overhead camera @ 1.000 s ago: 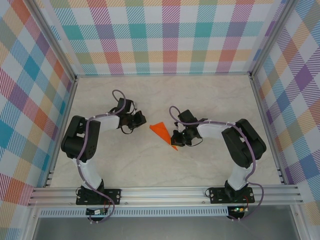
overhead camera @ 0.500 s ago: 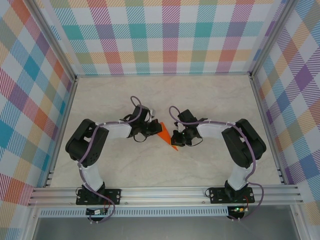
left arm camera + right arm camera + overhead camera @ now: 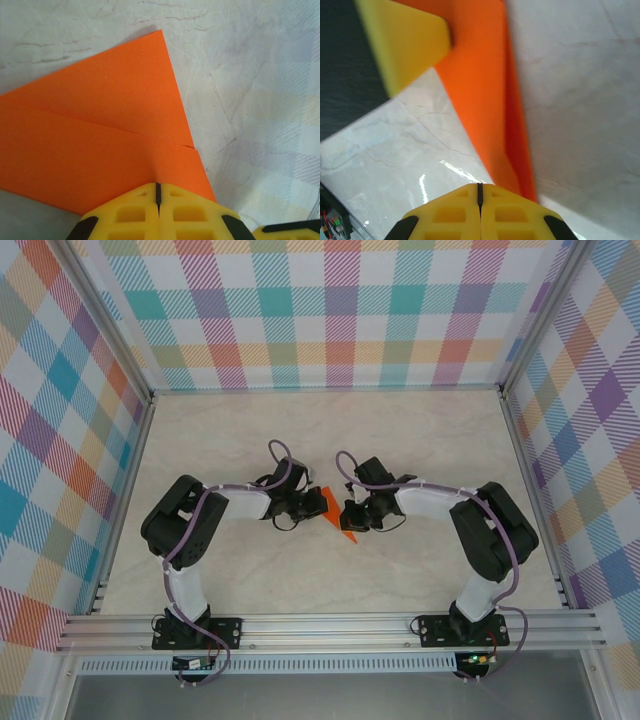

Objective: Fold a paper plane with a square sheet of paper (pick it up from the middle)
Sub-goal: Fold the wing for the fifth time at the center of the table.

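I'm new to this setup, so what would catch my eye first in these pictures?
The bright orange paper, folded to a point, lies mid-table. The left gripper and right gripper, both shut, meet it from either side, tips at its edges. Loud pastel plaid walls surround the pale marble table.
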`<state>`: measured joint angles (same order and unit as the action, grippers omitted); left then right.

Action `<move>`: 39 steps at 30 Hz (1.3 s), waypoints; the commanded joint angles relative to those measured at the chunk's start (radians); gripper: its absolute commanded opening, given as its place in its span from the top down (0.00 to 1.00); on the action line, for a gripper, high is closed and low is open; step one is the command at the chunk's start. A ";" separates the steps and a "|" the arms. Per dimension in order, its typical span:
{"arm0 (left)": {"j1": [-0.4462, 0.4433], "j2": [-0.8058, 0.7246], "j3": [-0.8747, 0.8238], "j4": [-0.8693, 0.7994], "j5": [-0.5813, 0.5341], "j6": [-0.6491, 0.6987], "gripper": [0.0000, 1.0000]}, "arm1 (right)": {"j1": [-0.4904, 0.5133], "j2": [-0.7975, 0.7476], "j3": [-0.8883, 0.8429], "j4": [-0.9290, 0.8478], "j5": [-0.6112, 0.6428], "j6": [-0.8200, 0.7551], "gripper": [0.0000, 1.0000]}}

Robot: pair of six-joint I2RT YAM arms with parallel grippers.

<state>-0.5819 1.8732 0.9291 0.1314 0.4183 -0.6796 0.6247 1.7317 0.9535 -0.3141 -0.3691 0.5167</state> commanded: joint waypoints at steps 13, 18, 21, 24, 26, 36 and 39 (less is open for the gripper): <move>-0.013 0.054 0.029 -0.189 -0.126 0.029 0.99 | 0.013 0.121 0.052 -0.079 0.050 -0.040 0.97; -0.013 0.063 0.036 -0.256 -0.183 0.035 1.00 | 0.013 0.097 -0.002 -0.100 0.045 -0.045 0.97; -0.013 0.069 0.035 -0.278 -0.204 0.037 1.00 | 0.013 0.056 -0.054 -0.109 0.045 -0.050 0.97; -0.012 0.074 0.036 -0.291 -0.217 0.041 1.00 | 0.013 0.015 -0.102 -0.119 0.042 -0.055 0.97; -0.012 0.078 0.038 -0.299 -0.225 0.042 1.00 | 0.013 -0.007 -0.124 -0.130 0.042 -0.056 0.97; -0.012 0.079 0.048 -0.317 -0.234 0.052 1.00 | 0.003 -0.097 -0.207 -0.163 0.084 -0.036 0.97; -0.012 0.075 0.052 -0.313 -0.224 0.059 1.00 | -0.005 -0.139 -0.219 -0.155 0.085 -0.020 0.97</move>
<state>-0.6018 1.8858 1.0107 -0.0139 0.3275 -0.6556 0.6281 1.6211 0.7750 -0.3355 -0.3218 0.4854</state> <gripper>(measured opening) 0.039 0.044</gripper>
